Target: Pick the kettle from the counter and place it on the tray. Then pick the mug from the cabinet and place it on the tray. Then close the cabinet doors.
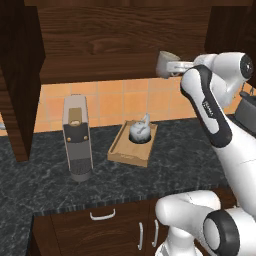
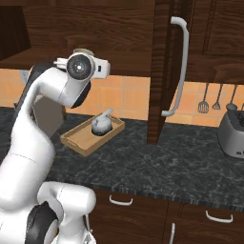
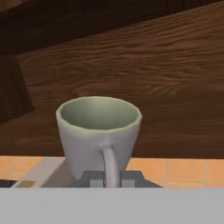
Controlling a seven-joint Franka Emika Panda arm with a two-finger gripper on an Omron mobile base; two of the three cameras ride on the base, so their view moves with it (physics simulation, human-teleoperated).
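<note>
My gripper (image 3: 109, 178) is shut on the loop handle of the grey-beige mug (image 3: 98, 131), which stands upright and empty. In the left base view the mug (image 1: 164, 62) hangs at the right end of the open cabinet (image 1: 100, 45), by the shelf's front edge, with the gripper (image 1: 172, 67) at its right side. The silver kettle (image 1: 140, 131) sits in the tan wooden tray (image 1: 122, 152) on the dark speckled counter (image 1: 45, 185). From the right, the kettle (image 2: 101, 124) is in the far half of the tray (image 2: 78, 141). Both cabinet doors, left (image 1: 20, 75) and right (image 2: 162, 71), stand open.
A tall grey coffee machine (image 1: 77, 137) stands left of the tray. A toaster (image 2: 232, 133) and hanging utensils (image 2: 209, 102) are at the far right. The toaster sits behind my arm. The right door's bar handle (image 2: 180, 66) juts toward me.
</note>
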